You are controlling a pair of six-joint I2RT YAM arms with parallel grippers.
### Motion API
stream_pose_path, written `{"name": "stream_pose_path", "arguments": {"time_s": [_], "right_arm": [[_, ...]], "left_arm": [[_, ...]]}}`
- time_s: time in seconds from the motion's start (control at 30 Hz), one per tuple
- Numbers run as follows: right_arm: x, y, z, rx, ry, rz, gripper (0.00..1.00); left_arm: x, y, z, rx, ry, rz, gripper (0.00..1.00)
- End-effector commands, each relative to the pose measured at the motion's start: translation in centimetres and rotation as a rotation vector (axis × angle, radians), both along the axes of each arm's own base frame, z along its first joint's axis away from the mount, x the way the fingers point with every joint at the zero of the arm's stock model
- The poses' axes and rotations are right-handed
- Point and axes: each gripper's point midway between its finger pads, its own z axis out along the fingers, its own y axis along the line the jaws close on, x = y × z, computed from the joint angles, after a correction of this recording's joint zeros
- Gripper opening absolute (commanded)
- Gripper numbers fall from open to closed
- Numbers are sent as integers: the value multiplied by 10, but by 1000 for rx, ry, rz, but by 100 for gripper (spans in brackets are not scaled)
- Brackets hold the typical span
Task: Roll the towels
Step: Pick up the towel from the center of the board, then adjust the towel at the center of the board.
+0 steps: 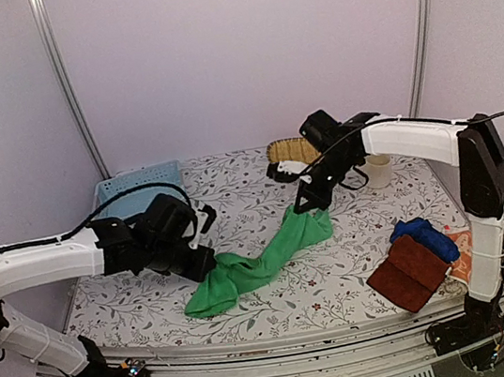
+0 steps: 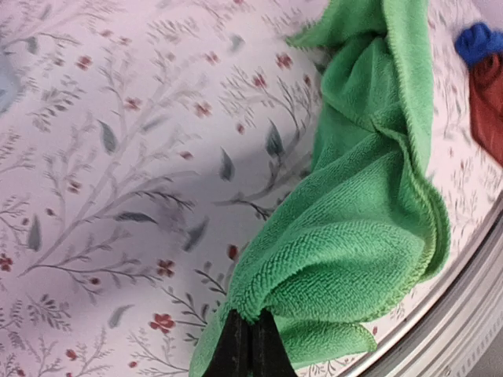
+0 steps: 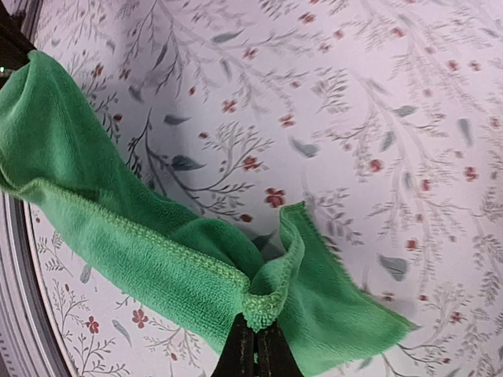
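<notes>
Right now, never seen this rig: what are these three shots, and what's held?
Two robot arms are bolted at the near edge of a flowered table. The wide shot comes from a fixed camera above and behind them: left arm on the left, right arm on the right. The other two come from a camera on each wrist. Above the table hangs a long green towel; the black left fingers are shut on one end, the right fingers on the other. By the right edge sit a brown towel, a blue towel and a bit of orange towel. At the back: a pale blue basket and a straw tray.
</notes>
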Motion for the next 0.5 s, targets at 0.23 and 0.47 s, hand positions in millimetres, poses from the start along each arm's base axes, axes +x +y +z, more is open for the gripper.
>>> {"name": "stream_pose_path", "arguments": {"time_s": [0.23, 0.47], "right_arm": [[-79, -82, 35, 158, -51, 83, 4], [-160, -111, -20, 27, 83, 253, 29]], "left_arm": [[29, 14, 41, -253, 4, -65, 0], [40, 13, 18, -239, 76, -42, 0]]}}
